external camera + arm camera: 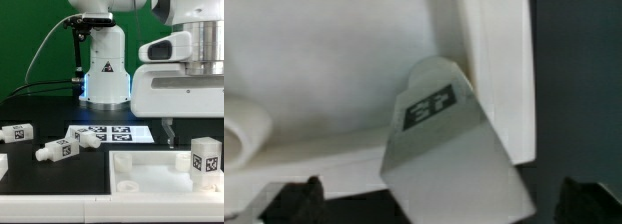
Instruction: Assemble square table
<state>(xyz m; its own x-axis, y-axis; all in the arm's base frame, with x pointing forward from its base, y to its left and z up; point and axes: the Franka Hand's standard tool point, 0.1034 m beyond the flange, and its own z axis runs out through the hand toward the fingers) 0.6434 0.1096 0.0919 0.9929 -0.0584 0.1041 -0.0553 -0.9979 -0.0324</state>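
Gripper (441, 204) released, fingers (295, 200) spread wide, tagged white leg (446, 140) between them untouched, standing on tabletop (313, 90) beneath gripper, three loose legs (58, 150) well apart from it

2 views: low exterior, close wrist.
Exterior faces the arm base (105, 75) across the black counter (50, 190); both share the thick white plastic tabletop (150, 172) and tagged white peg leg (207, 160).

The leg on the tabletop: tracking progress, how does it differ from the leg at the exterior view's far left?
The leg on the tabletop stands upright; the far-left leg lies on its side. The first sits on the tabletop, the second on the black table. Both are white, tagged.
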